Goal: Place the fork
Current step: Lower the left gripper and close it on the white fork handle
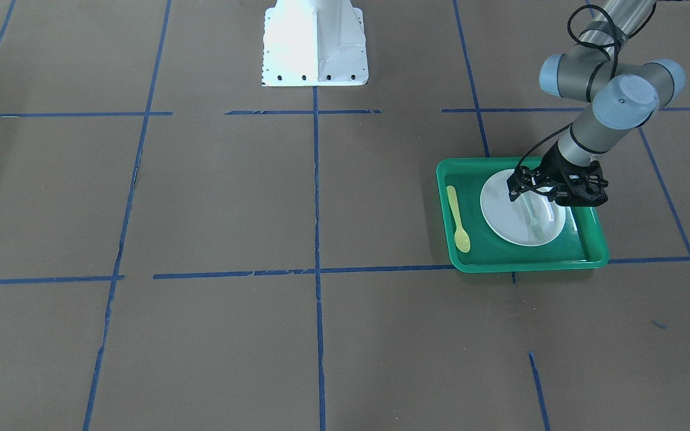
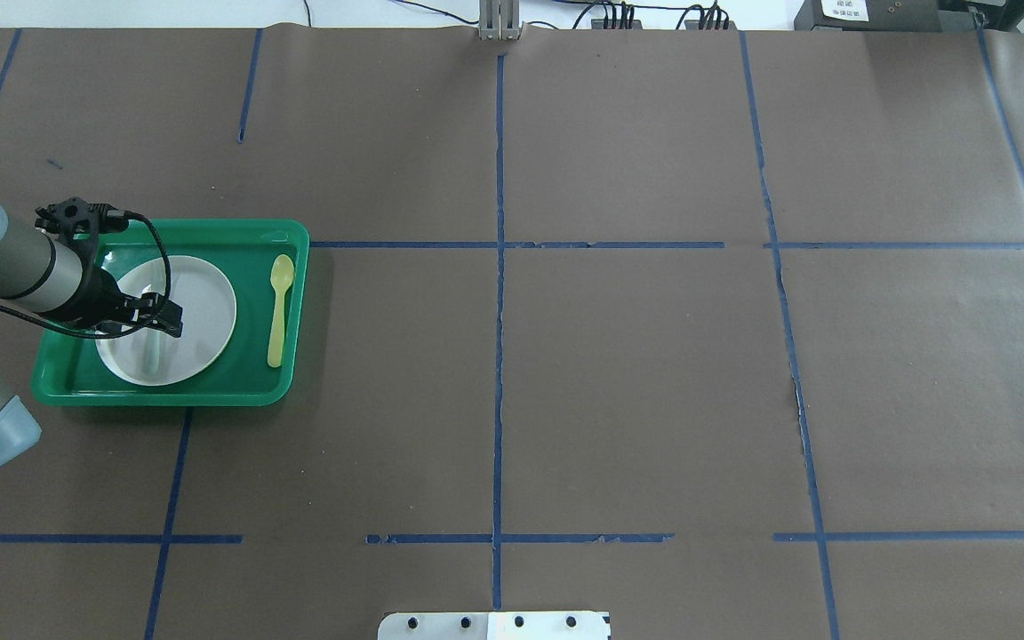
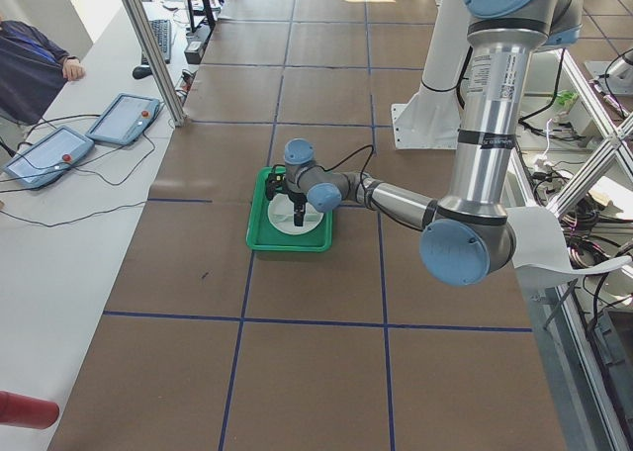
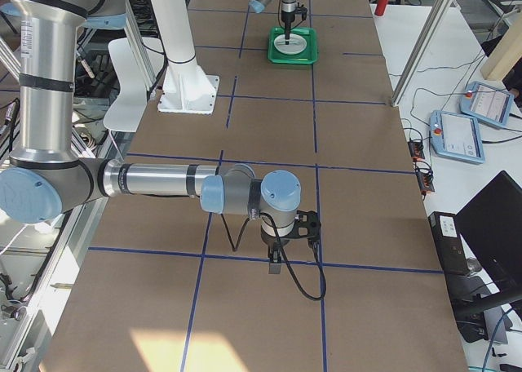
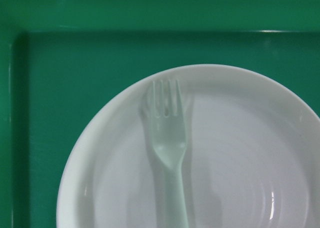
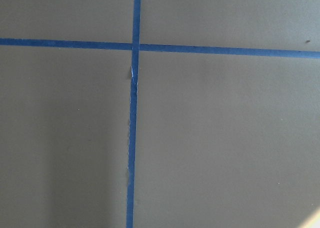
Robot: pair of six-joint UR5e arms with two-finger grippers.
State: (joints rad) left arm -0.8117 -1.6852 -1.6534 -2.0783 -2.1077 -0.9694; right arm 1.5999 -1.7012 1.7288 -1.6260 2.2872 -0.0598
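The pale translucent fork (image 5: 168,143) shows in the left wrist view over the white plate (image 5: 240,153), tines pointing away and handle running down out of view. It casts an offset shadow on the plate, where it lies. My left gripper (image 1: 529,196) is low over the plate (image 1: 501,209) in the green tray (image 1: 584,258), open above the fork (image 1: 535,220). My right gripper (image 4: 277,262) shows only in the exterior right view, far from the tray, and I cannot tell if it is open or shut.
A yellow spoon (image 2: 278,308) lies in the green tray (image 2: 210,396) beside the plate (image 2: 205,307). The brown table has blue tape lines (image 6: 131,138). The white robot base (image 1: 315,45) stands at the table's robot side.
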